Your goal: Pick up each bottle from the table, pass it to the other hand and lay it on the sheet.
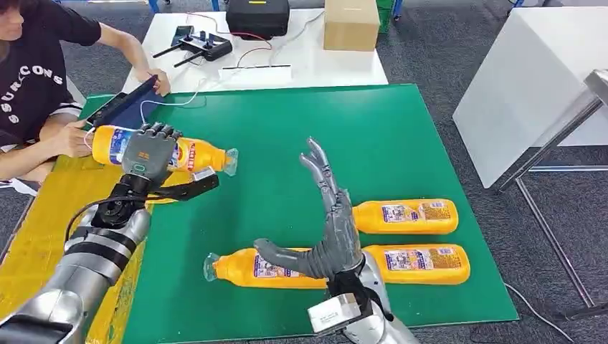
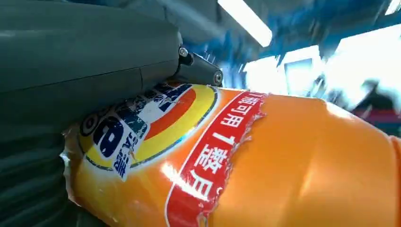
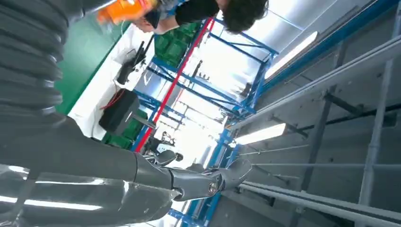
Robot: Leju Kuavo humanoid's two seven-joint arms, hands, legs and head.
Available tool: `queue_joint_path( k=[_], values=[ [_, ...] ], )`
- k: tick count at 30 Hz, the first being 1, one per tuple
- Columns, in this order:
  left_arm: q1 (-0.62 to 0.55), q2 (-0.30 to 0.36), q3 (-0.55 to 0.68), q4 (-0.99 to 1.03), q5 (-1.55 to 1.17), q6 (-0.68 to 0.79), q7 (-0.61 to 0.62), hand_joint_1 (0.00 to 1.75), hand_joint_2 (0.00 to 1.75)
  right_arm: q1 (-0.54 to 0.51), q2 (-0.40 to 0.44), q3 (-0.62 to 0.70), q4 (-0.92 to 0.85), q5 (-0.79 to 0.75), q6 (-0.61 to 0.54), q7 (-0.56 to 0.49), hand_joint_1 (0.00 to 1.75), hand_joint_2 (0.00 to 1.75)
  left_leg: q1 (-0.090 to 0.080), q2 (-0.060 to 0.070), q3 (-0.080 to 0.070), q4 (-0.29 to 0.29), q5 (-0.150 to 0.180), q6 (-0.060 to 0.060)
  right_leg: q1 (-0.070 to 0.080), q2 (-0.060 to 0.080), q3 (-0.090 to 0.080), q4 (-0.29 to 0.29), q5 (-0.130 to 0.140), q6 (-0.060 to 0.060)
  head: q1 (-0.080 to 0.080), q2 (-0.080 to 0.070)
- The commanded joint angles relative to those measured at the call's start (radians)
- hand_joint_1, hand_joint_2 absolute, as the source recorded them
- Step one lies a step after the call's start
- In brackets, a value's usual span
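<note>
My left hand (image 1: 149, 152) grips an orange bottle (image 1: 204, 155) with a blue and red label, holding it level above the left edge of the green table (image 1: 401, 129), near the yellow sheet (image 1: 43, 229). Up close, that bottle's label (image 2: 189, 142) lies against the left hand (image 2: 71, 61). My right hand (image 1: 331, 222) is raised in the middle of the table, fingers spread and pointing up, holding nothing. Three more orange bottles lie on the green surface: one (image 1: 251, 269) behind the right hand's thumb, one (image 1: 405, 216) and one (image 1: 419, 263) to its right.
A person (image 1: 36, 79) sits at the far left with a tablet (image 1: 125, 107), hands close to the held bottle. A white table (image 1: 287, 64) behind carries a black case (image 1: 258, 16), a controller (image 1: 201, 44) and a cardboard box (image 1: 351, 23). A white cabinet (image 1: 530, 86) stands at right.
</note>
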Motion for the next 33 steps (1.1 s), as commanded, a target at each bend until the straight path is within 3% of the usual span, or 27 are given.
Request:
queue_joint_path(
  k=[1, 4, 5, 14, 15, 16, 33],
  values=[
    [-0.1, 0.005, -0.029, 0.36, 0.019, -0.035, 0.035, 1.75, 1.75, 0.002, -0.032, -0.044, -0.01, -0.002, 0.012, 0.012, 0.0, 1.75, 0.0, 0.0, 0.003, -0.001, -0.001, 0.0, 0.0, 0.0, 0.003, -0.001, -0.001, 0.0, 0.0, 0.0],
    [-0.102, -0.005, -0.011, 0.445, -0.007, -0.119, 0.152, 1.75, 1.75, 0.004, -0.025, -0.047, 0.001, 0.009, 0.025, 0.025, 0.0, 1.75, 0.003, 0.0, 0.008, 0.001, -0.004, -0.002, 0.003, -0.002, 0.009, -0.001, -0.003, 0.0, 0.0, 0.0],
    [-0.106, -0.013, -0.004, 0.469, -0.017, -0.153, 0.196, 1.75, 1.75, 0.006, -0.022, -0.048, 0.002, 0.018, 0.029, 0.032, 0.0, 1.75, 0.0, -0.001, 0.003, 0.0, -0.001, -0.001, 0.001, -0.001, 0.003, -0.001, -0.001, 0.0, 0.0, 0.0],
    [-0.089, -0.036, 0.052, 0.494, 0.011, -0.211, 0.254, 1.75, 1.75, 0.011, -0.011, -0.057, 0.018, 0.037, 0.038, 0.054, 0.0, 1.75, 0.001, -0.001, 0.004, -0.001, -0.002, -0.001, 0.001, -0.001, 0.004, -0.002, -0.001, 0.0, 0.0, 0.0],
    [-0.085, -0.038, 0.056, 0.494, 0.012, -0.215, 0.261, 0.58, 1.75, 0.01, -0.01, -0.058, 0.02, 0.037, 0.04, 0.055, 0.0, 1.75, 0.001, 0.0, 0.005, -0.001, -0.002, -0.001, 0.001, 0.001, 0.006, -0.002, -0.001, 0.0, 0.0, 0.0],
    [-0.073, -0.039, 0.063, 0.483, 0.014, -0.196, 0.26, 0.0, 1.75, 0.009, -0.008, -0.058, 0.028, 0.038, 0.048, 0.061, 0.0, 1.75, 0.0, 0.001, 0.004, -0.001, -0.002, -0.001, 0.0, 0.001, 0.004, -0.002, -0.001, 0.0, 0.0, 0.0],
    [-0.051, -0.048, 0.164, 0.439, 0.078, -0.126, 0.178, 0.0, 1.75, 0.005, -0.034, -0.062, 0.087, 0.115, 0.093, 0.13, 0.0, 1.75, 0.0, -0.001, 0.004, -0.001, -0.001, -0.001, 0.0, 0.0, 0.005, -0.002, -0.001, 0.0, 0.0, 0.0]
  ],
)
